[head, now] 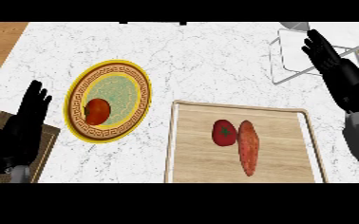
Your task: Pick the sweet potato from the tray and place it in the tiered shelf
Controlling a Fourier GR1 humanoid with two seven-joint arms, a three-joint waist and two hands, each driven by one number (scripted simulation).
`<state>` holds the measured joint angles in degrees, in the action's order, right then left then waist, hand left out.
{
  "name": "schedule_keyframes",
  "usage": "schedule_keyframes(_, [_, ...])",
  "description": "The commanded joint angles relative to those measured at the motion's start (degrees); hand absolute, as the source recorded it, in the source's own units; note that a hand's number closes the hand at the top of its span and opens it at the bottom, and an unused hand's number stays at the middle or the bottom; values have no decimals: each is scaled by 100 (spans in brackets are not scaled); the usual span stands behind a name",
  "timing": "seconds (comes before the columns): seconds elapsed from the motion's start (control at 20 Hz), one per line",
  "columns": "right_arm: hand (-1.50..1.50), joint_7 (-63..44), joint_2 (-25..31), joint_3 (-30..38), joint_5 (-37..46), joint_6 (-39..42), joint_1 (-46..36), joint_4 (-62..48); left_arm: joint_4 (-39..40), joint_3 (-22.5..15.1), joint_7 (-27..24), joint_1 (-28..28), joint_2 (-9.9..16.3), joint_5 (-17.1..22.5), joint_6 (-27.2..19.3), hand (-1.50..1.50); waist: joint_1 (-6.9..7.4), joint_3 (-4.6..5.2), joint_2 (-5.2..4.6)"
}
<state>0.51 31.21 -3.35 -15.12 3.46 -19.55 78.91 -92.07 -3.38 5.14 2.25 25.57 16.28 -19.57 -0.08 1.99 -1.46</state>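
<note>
An orange sweet potato [247, 147] lies lengthwise on the wooden tray [200, 161], just right of a red tomato [223, 133]. The tiered shelf [294, 59], a white wire frame, stands at the counter's far right corner. My right hand [329, 59] is raised at the right edge beside the shelf, fingers straight and open, holding nothing. It is well above and to the right of the sweet potato. My left hand [26, 118] rests open at the left edge, fingers up.
A yellow-rimmed patterned plate [129, 88] holding a red-orange fruit [97, 111] sits left of the tray. White marble counter stretches between plate, tray and shelf. A dark woven mat [43, 147] shows under my left hand.
</note>
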Motion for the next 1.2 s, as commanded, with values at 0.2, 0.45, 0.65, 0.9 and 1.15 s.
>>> schedule_keyframes(0.2, [-150, -587, -393, 499, -486, -610, 567, 146, 336, -829, -458, -668, -225, -698, 338, 0, -288, -196, 147])
schedule_keyframes(0.45, [150, -485, 315, 484, 979, -1690, 1081, -557, 133, -865, -423, -512, -153, -553, 526, 0, -523, -109, 14])
schedule_keyframes(0.65, [-150, 456, -1206, 900, 1005, -3559, 1880, -452, 296, -1103, -372, -786, -350, -631, 611, 0, -392, -203, 140])
schedule_keyframes(0.9, [-150, 1710, -2126, 1135, 277, -3405, 2796, 827, 727, -1222, -545, -962, -629, -770, 701, 0, -191, -199, 171])
schedule_keyframes(1.15, [-150, 862, -1148, 424, 531, -2096, 3535, 1521, 940, -1173, -434, -1259, -734, -916, 696, 0, -105, -191, 157])
